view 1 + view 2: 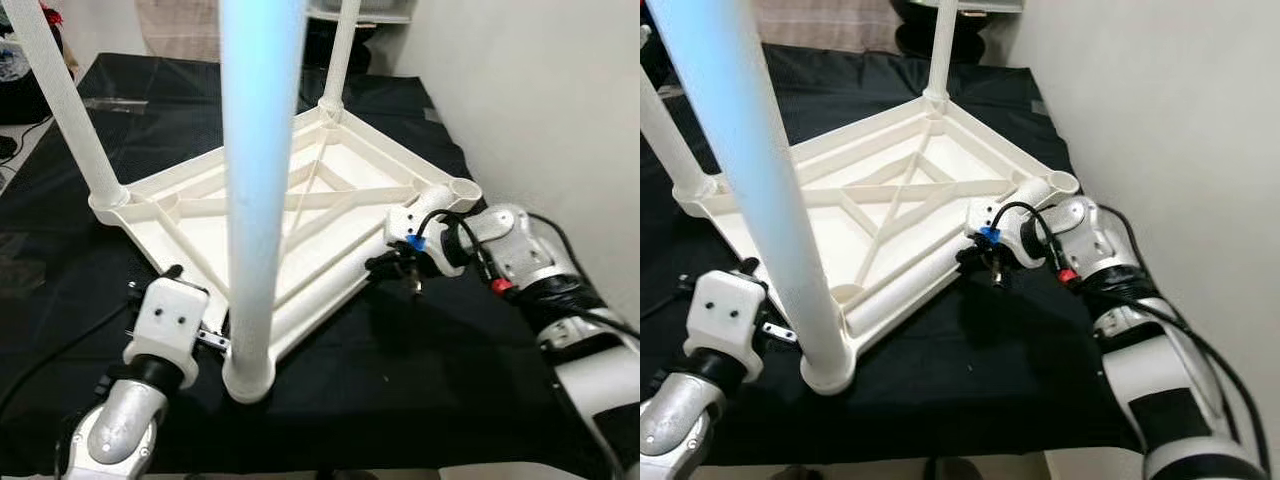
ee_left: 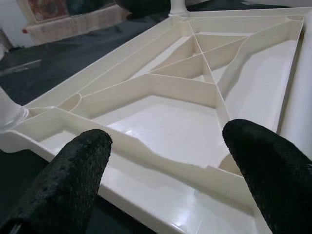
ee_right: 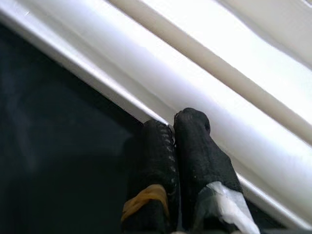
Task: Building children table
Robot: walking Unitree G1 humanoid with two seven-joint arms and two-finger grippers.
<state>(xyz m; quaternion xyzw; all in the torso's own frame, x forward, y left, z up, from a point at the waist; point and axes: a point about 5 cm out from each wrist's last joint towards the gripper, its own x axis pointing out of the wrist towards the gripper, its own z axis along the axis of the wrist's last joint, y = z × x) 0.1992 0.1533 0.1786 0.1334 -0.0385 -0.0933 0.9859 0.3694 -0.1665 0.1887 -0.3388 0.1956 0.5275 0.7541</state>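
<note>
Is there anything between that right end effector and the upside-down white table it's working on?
Nothing visible. The right end effector, fingers shut together, has its tips right at the lower edge of the table top's rim, at the side near the empty leg socket. Beneath it lies just the black cloth.

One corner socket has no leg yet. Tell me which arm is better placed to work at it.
Right, probably. The right pincer, fingers shut, sits against the tabletop's edge just below the empty socket. The left pincer, open, faces the near corner by an already fitted leg.
</note>
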